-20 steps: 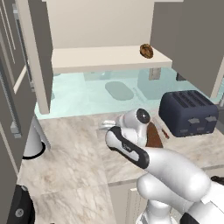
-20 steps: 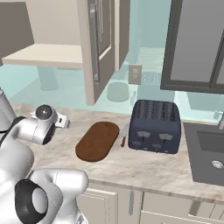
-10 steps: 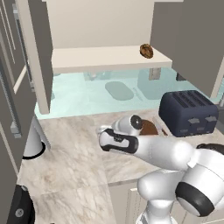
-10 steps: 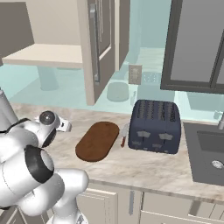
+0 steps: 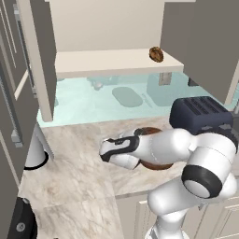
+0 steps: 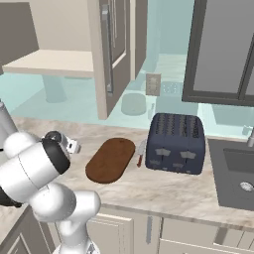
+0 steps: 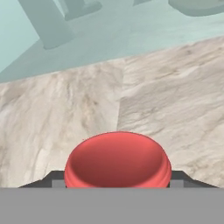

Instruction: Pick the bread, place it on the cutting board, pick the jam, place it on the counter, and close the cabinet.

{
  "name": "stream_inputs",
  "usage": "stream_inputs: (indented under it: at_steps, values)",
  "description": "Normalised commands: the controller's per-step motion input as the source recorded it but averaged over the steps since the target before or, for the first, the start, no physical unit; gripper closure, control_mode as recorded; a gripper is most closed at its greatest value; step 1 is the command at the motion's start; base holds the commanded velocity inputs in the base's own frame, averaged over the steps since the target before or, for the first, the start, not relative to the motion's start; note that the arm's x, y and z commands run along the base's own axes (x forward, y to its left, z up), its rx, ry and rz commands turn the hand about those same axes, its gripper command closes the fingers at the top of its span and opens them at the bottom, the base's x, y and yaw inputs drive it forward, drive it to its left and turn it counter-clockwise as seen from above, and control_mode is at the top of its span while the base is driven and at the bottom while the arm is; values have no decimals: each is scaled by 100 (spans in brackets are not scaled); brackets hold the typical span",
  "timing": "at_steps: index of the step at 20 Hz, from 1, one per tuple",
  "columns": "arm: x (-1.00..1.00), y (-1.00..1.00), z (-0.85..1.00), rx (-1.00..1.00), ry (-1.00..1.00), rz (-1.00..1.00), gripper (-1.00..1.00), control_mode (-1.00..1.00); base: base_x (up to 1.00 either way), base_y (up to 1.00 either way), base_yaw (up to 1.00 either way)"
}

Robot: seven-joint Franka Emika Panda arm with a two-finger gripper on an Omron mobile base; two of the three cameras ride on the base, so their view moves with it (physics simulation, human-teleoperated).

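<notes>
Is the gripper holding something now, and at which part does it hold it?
The gripper holds the jam; the dark fingers sit at both sides of the jar, just under its red lid.

The white arm is hiding most of the cutting board (image 5: 150, 164) in the left base view. In the hand view, the jam (image 7: 117, 161) is being cut off at the bottom, its label unseen and the fingertips barely showing beside it

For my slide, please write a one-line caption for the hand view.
Hand view: the gripper holds the red jam above the marbled counter.
</notes>
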Motion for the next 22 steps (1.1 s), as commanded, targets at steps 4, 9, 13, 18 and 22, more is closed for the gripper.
stream_inputs:
  at_steps: [4,9,13,18,22]
  values:
    - [0,1,-28,0,0,0,100,-100,0,0,0]
    - [0,0,-19,0,-1,0,100,-100,0,0,0]
    - [0,0,-26,0,0,0,100,-100,0,0,0]
    - [0,0,-23,0,0,0,100,-100,0,0,0]
    - [0,0,-9,0,0,0,100,-100,0,0,0]
